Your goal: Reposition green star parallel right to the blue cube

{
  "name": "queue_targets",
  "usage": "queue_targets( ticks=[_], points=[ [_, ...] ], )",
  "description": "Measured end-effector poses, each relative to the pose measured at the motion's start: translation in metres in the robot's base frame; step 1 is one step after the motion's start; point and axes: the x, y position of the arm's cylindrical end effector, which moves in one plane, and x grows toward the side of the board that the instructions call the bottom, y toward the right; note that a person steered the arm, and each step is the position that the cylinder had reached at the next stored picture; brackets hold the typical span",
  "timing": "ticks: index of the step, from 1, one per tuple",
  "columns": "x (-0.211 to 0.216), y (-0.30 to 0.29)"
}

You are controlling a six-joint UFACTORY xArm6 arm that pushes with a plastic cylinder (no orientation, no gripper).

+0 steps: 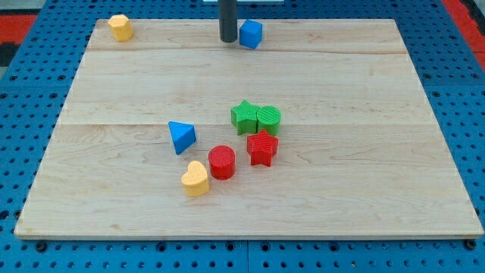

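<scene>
The green star lies near the board's middle, touching a green cylinder on its right. The blue cube sits at the view's top, near the board's far edge. My tip is the end of a dark rod coming down from the view's top. It stands just left of the blue cube, close beside it, and far above the green star in the view.
A red star sits just below the green cylinder. A red cylinder, a yellow heart and a blue triangle lie lower left. A yellow block sits at the top left corner of the wooden board.
</scene>
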Motion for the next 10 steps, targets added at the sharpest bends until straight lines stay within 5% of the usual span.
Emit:
queue_targets(
  ticks=[3, 5, 7, 10],
  points=[
    [0.006, -0.061],
    [0.074, -0.053],
    [0.086, -0.052],
    [0.211, -0.027]
  ],
)
